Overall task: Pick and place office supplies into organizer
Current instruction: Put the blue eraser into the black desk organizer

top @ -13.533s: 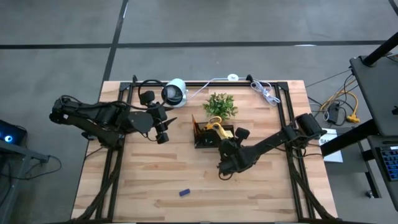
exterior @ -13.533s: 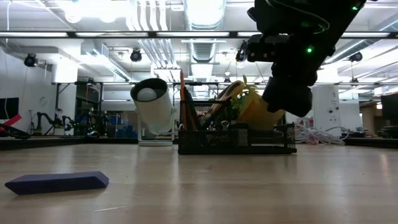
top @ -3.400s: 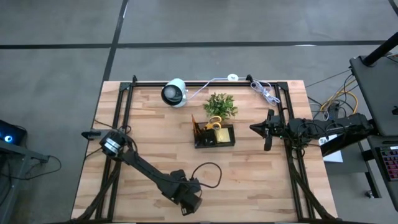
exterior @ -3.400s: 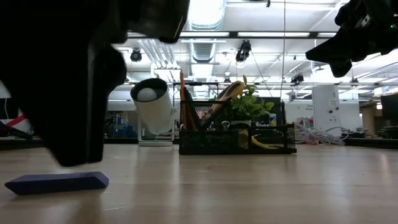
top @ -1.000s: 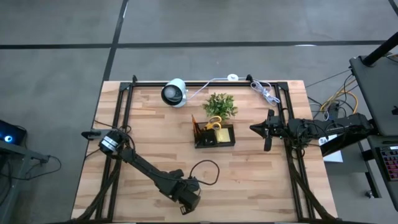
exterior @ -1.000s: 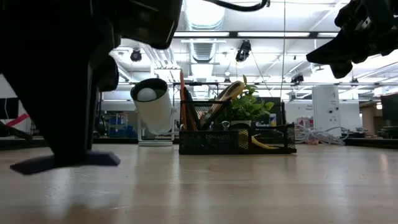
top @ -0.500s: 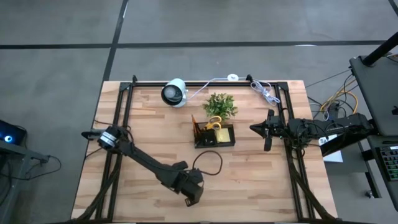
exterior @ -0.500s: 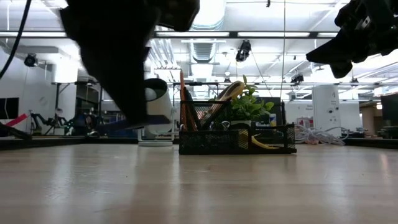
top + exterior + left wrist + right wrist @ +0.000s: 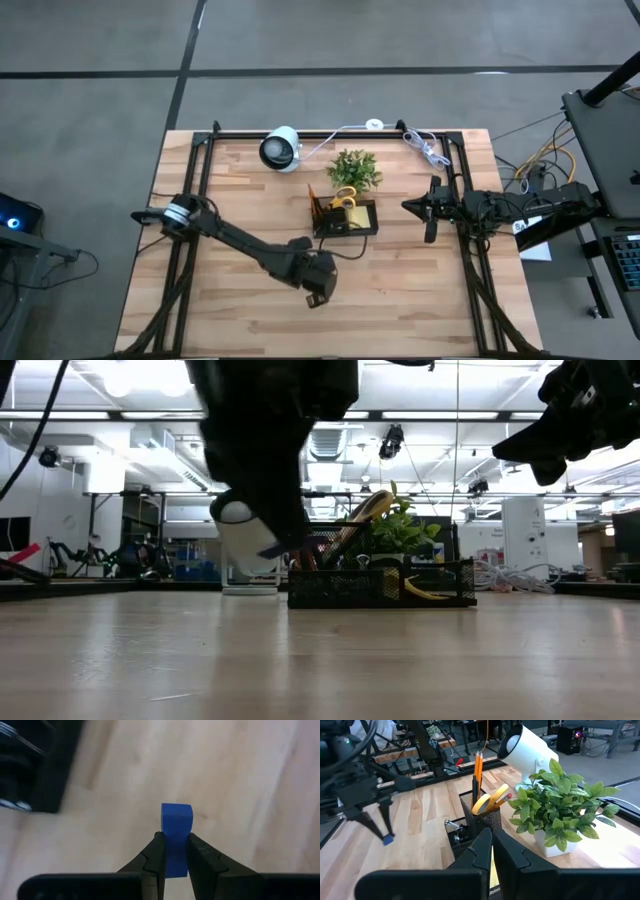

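I am holding the left arm stretched low across the wooden surface (image 9: 400, 290), its left claw (image 9: 174, 851) pinching the small blue block (image 9: 176, 837) in the air, just in front of the black mesh organizer (image 9: 345, 219). I am keeping the right arm parked by the surface's right rail, its right claw (image 9: 492, 842) pressed shut, pointing toward the organizer.
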You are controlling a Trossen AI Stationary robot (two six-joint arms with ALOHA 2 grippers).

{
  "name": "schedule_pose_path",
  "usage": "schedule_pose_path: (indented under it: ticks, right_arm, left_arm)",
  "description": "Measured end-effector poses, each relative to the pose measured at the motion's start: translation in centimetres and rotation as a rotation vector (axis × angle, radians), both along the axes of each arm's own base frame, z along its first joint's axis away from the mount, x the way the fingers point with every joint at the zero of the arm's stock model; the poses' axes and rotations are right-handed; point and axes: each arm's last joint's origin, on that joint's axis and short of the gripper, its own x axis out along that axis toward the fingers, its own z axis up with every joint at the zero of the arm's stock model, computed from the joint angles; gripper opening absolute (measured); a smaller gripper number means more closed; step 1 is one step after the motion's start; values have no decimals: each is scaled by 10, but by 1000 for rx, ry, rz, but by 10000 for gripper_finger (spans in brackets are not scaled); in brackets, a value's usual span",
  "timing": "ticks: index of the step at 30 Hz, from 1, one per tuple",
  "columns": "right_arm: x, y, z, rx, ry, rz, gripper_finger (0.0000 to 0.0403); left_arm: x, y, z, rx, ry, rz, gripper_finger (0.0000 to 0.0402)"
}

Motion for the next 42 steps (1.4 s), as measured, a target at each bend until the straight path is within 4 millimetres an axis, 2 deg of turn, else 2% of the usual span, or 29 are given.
schedule_pose_path:
  ticks: [11,24,33,42]
  right_arm:
    - [0,0,0,-1,4,0,9]
    - [0,0,0,-1,5,0,9]
    - [0,0,-1,-1,6,0,9]
    - [0,0,-1,-5,8,0,9]
  left_arm:
    - [10,48,15,164,-49,41,46]
    - [18,98,12,286,-17,97,46]
    - [19,112,12,323,-19,153,46]
    - [19,114,12,327,-18,152,46]
